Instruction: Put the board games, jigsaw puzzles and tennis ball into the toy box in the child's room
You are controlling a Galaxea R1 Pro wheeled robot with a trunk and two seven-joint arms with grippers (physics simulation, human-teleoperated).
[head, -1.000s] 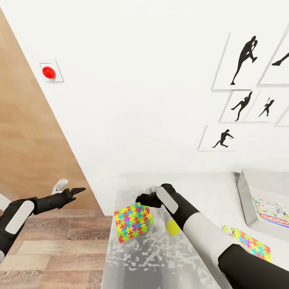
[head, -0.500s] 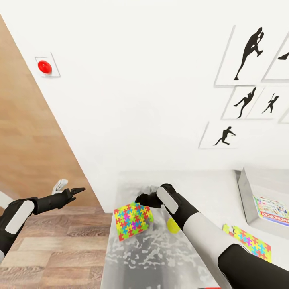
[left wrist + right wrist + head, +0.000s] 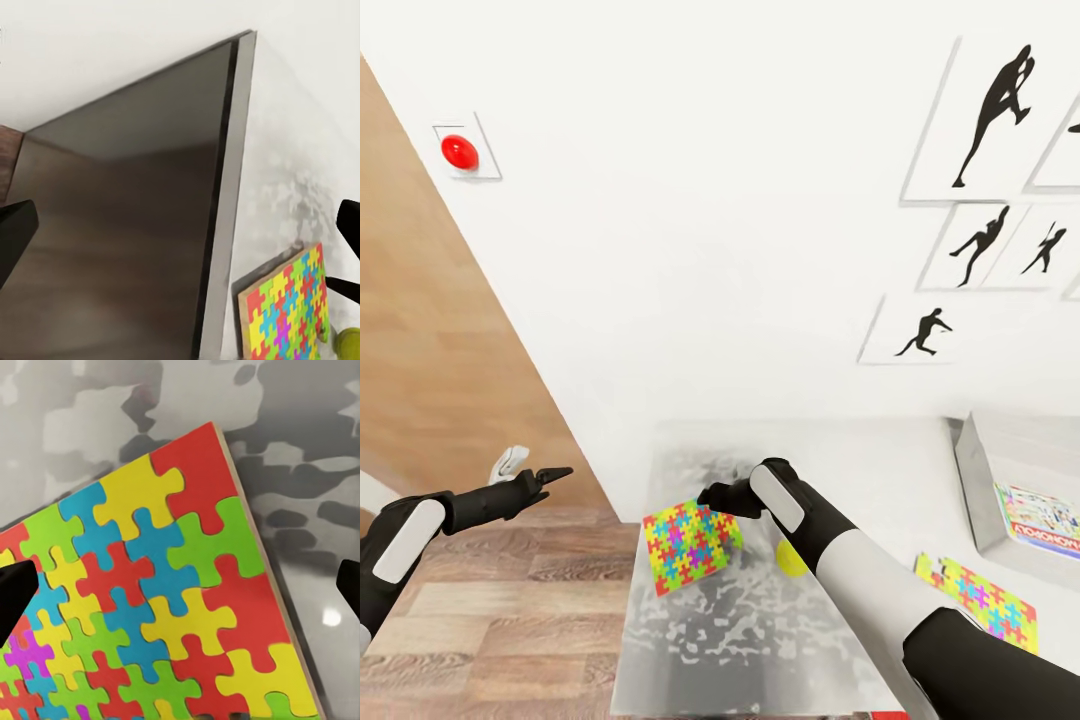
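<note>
The right tool (image 3: 712,497) hangs just above the far edge of the nearer jigsaw puzzle (image 3: 691,545), its jaws spread and holding nothing — in the right wrist view the dark fingertips (image 3: 15,592) stand at either side with the puzzle (image 3: 150,615) between them. That puzzle lies flat near the left end of the pale counter (image 3: 760,640), a thin stiff square, probably light, with a slick printed face. Lying flush, it offers little for a top pinch; the exposed edge is the likeliest hold, perhaps after sliding it toward the counter's rim. The tennis ball (image 3: 790,560) sits just beside it, partly behind the forearm. The second puzzle (image 3: 985,600) lies further right, near the toy box (image 3: 985,480), which already holds a board game (image 3: 1040,520). The left tool (image 3: 550,475) hovers off the counter over the wood floor — whether it is spread or clenched I cannot tell.
</note>
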